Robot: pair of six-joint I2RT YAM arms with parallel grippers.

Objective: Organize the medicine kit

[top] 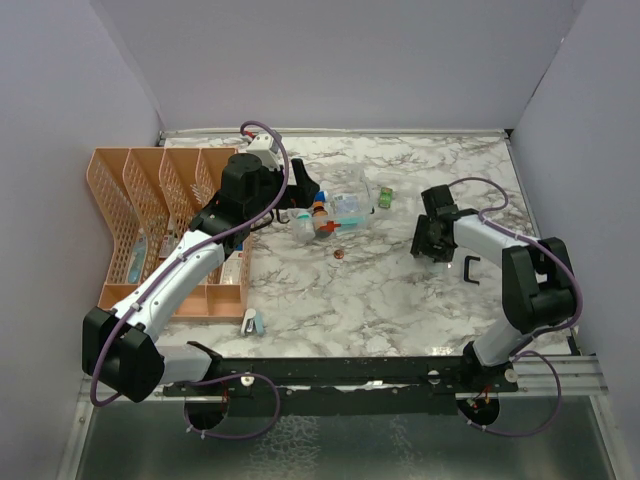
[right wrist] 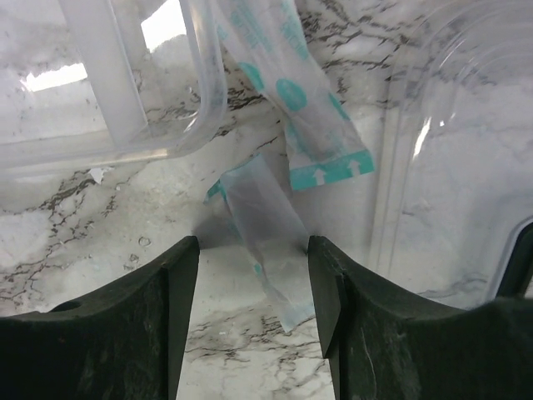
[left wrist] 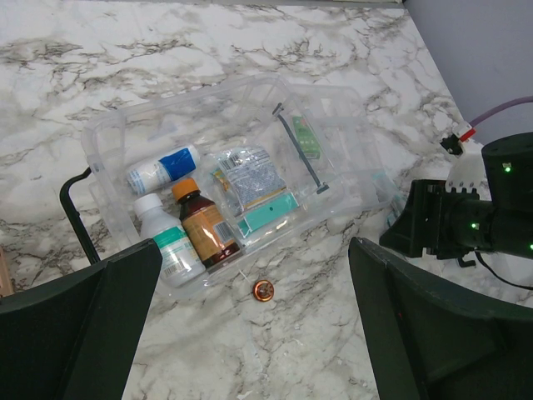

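The medicine kit (top: pixel 350 208) is a clear box lying open at the table's middle back. In the left wrist view the medicine kit (left wrist: pixel 333 142) holds a white bottle (left wrist: pixel 166 242), a brown bottle (left wrist: pixel 204 225), a blue-capped bottle (left wrist: pixel 162 169) and several packets. My left gripper (top: pixel 300 200) hovers open and empty just above its left end. My right gripper (top: pixel 432 246) is low at the table, open (right wrist: pixel 254 250), with a translucent sachet (right wrist: pixel 266 233) lying between its fingers. A teal-and-white sachet (right wrist: pixel 308 108) lies just beyond.
An orange lattice organizer (top: pixel 150 200) stands at the left. A small copper cap (left wrist: pixel 263 289) lies in front of the kit. A clear lid (right wrist: pixel 466 167) with a black handle (top: pixel 468 268) lies beside the right gripper. A green packet (top: pixel 384 198) lies right of the kit.
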